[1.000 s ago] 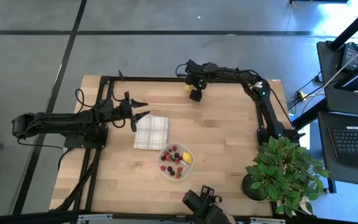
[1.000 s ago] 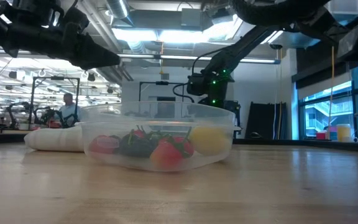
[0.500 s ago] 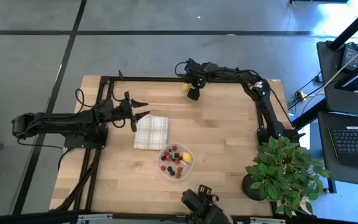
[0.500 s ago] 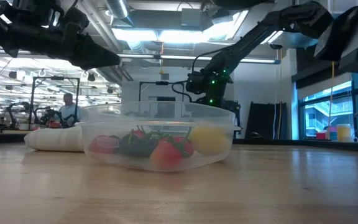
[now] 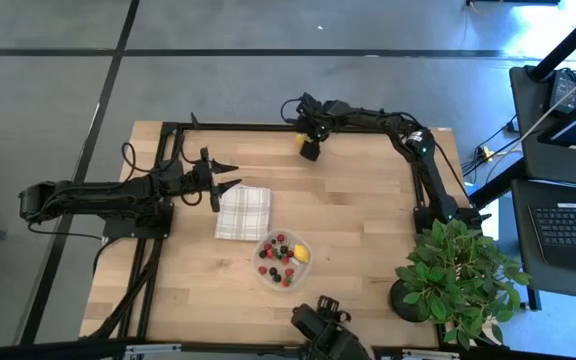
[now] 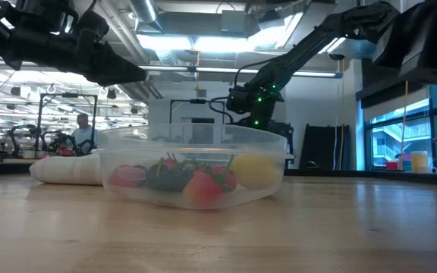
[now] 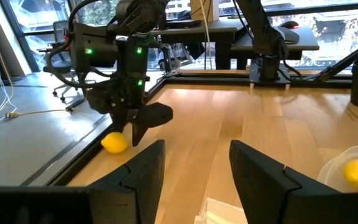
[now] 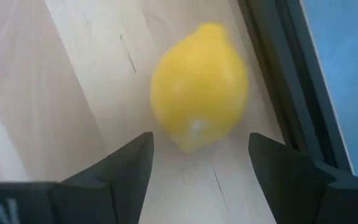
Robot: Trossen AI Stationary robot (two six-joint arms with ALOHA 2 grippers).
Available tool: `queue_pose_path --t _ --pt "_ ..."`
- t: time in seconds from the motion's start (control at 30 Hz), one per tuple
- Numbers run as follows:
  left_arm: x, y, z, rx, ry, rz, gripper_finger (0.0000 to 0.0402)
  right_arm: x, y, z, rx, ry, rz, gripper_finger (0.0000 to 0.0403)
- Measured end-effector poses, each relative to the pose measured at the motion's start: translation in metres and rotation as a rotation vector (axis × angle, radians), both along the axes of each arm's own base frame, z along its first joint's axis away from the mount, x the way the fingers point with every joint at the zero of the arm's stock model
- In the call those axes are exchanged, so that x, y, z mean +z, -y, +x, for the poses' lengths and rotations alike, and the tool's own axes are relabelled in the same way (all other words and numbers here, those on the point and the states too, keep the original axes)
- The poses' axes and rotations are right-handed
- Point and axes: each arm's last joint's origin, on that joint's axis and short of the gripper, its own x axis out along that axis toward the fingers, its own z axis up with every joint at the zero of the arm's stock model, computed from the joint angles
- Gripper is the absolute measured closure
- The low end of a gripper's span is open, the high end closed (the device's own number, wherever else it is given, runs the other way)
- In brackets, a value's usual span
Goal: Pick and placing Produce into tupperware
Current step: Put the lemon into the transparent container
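Observation:
A yellow lemon lies on the table against the black rail at the far edge; it also shows in the high view and the left wrist view. My right gripper is open just short of it, pointing down, its fingers apart on either side without touching; it shows in the high view. The clear tupperware near the front holds several red and dark berries and a second lemon. My left gripper hovers open and empty by the checked cloth.
A black frame rail runs along the far edge next to the lemon. A leafy potted plant stands at the near right corner. Bare wood lies between the far lemon and the tupperware. A person shows far off in the room.
My right gripper has gone a little toward the table's far left, closer to the lemon by the rail. The lemon has stayed where it was.

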Motion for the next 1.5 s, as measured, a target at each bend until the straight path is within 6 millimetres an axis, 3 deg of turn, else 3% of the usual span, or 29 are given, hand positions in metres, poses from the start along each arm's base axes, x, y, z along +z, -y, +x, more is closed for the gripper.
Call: queue_pose_path --t 0.33,0.8,1.23,1.37,1.5 --pt "0.000 0.000 0.000 0.000 0.000 0.000 0.0228 0.001 -0.003 0.003 0.074 -0.031 -0.050 0.0138" --pt "0.000 0.000 0.000 0.000 0.000 0.000 0.0228 0.001 -0.003 0.004 0.045 -0.013 -0.051 0.0138" --pt "0.000 0.000 0.000 0.000 0.001 0.000 0.0228 0.002 -0.020 0.011 0.123 -0.077 -0.067 0.0138" --pt "0.000 0.000 0.000 0.000 0.000 0.000 0.0228 0.010 -0.024 0.006 0.117 -0.124 -0.059 0.0138" --pt "0.000 0.000 0.000 0.000 0.000 0.000 0.0228 0.030 -0.033 0.007 0.110 -0.061 -0.049 0.0138"
